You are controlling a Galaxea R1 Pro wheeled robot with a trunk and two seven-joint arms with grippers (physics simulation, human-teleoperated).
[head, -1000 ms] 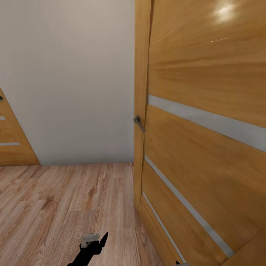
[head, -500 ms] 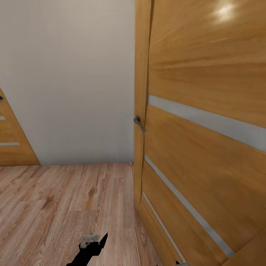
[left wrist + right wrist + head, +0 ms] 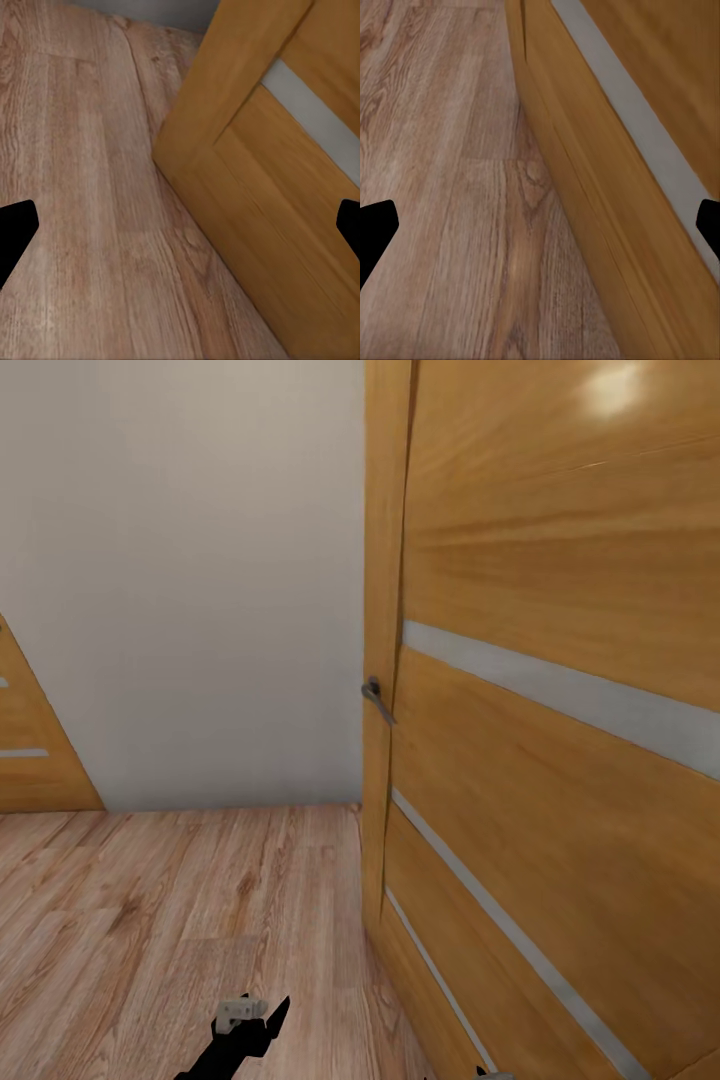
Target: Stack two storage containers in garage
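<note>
The storage containers are out of view. My left gripper (image 3: 247,1022) hangs low over light wood planks (image 3: 150,920), and in the left wrist view it (image 3: 180,232) stands open with nothing between its black fingertips (image 3: 15,229). My right gripper (image 3: 540,232) is open too and holds nothing, its fingertips (image 3: 375,225) spread wide above the planks beside the foot of a door. A sliver of it (image 3: 492,1074) shows at the head view's lower edge.
A tall wooden door (image 3: 560,760) with grey strips stands close on my right, with its metal handle (image 3: 376,698) at its far edge. A plain pale wall (image 3: 190,580) lies ahead. Another wooden door (image 3: 30,750) is at the far left.
The whole head view has shifted a little, so the camera moved: the door at the left sits further toward the edge. My left gripper shows slightly lower. Both grippers stay open.
</note>
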